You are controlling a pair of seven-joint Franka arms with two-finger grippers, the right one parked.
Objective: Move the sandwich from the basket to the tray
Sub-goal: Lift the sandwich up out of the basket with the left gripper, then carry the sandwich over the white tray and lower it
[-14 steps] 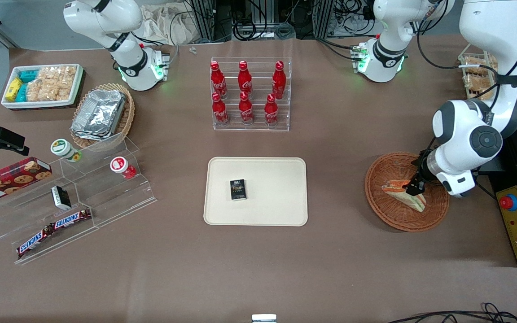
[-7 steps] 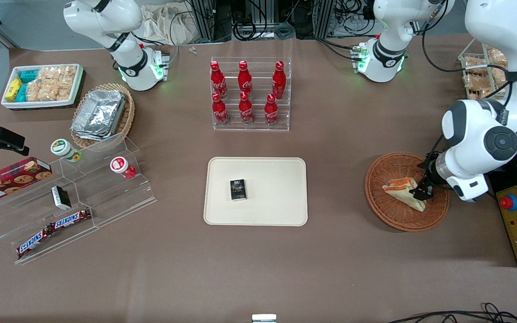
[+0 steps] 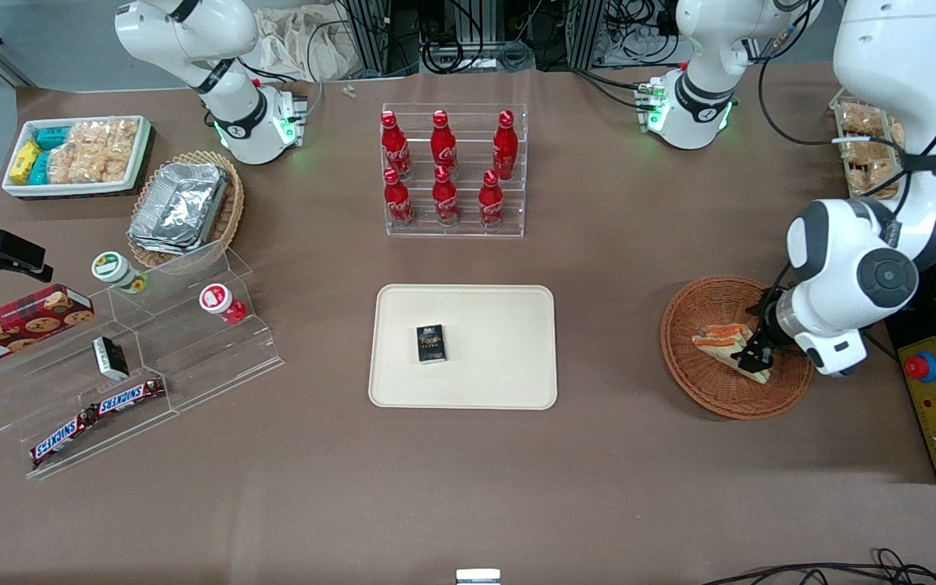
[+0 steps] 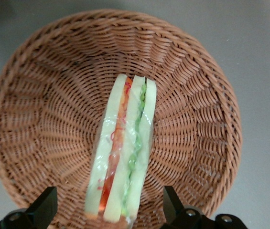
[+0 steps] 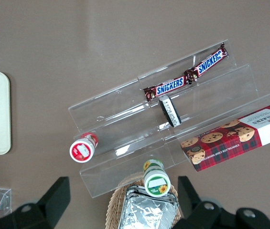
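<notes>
The sandwich (image 3: 721,339) lies in the reddish-brown wicker basket (image 3: 704,386) toward the working arm's end of the table. In the left wrist view the sandwich (image 4: 123,148) stands on its cut edge, showing its orange-red and green filling layers, on the basket's woven floor (image 4: 39,119). My gripper (image 3: 757,358) hangs low over the basket, open. Its fingers (image 4: 46,205) straddle the sandwich's wide end with a gap on each side. The cream tray (image 3: 500,325) lies flat at the table's middle, well apart from the basket.
A small black box (image 3: 431,343) lies on the tray. An acrylic rack of red cola bottles (image 3: 452,175) stands farther from the front camera than the tray. A yellow control box with a red button (image 3: 935,398) sits beside the basket. Stepped acrylic shelves (image 3: 135,357) hold snacks at the parked arm's end.
The wrist shifted a little but stayed over the basket. The sandwich has not moved inside the basket. The gripper is still open.
</notes>
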